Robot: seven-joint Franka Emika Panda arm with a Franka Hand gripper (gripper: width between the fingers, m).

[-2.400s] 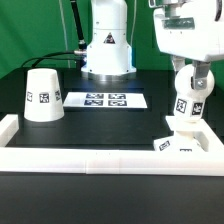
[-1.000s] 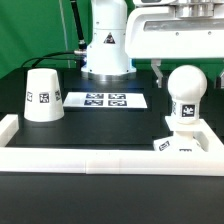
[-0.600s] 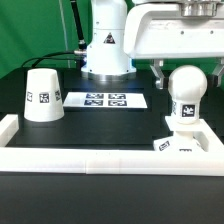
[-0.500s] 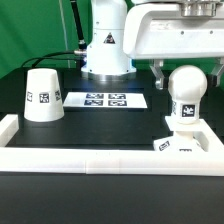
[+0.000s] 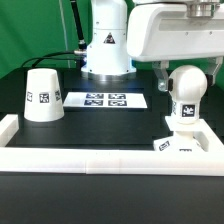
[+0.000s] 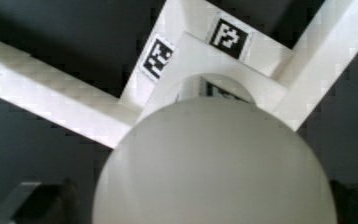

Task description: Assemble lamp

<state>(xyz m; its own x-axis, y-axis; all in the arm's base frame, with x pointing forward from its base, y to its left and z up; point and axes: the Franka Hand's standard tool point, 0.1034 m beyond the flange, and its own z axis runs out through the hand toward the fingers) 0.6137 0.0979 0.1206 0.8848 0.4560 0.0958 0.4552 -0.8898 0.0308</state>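
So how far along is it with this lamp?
The bulb already stands on the square base. The open gripper straddles its top, gripping nothing. Left to do: the shade sits apart at the exterior view's left, not yet over the bulb.

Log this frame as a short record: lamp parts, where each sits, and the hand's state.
bulb: upright on the base, at the exterior view's right
shade: stands alone, narrow end up, at the exterior view's left
marker board: flat on the table between shade and bulb
hand: open, one finger on each side of the bulb's top, apparently clear of it
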